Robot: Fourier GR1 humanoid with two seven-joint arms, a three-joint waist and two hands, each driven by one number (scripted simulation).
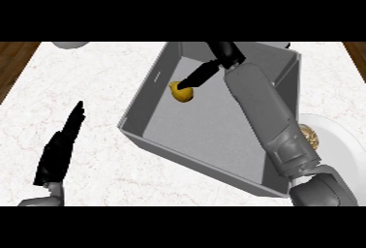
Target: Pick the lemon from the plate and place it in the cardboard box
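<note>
The yellow lemon (183,93) is inside the grey open-topped box (143,121), near its far left wall. My right hand (226,54) reaches over the box from the right, and its dark fingers (199,77) slant down and close on the lemon's top. I cannot tell whether the lemon touches the box floor. The right forearm crosses the box's right side and hides part of it. The white plate (340,145) lies right of the box, partly behind the forearm. My left hand (58,147) rests at the lower left of the counter, fingers straight, holding nothing.
A small brown round object (310,135) sits on the plate's left edge beside the forearm. A grey rounded thing (69,44) peeks in at the top left. The white marble counter (85,77) spreads left of the box, with wooden floor beyond both side edges.
</note>
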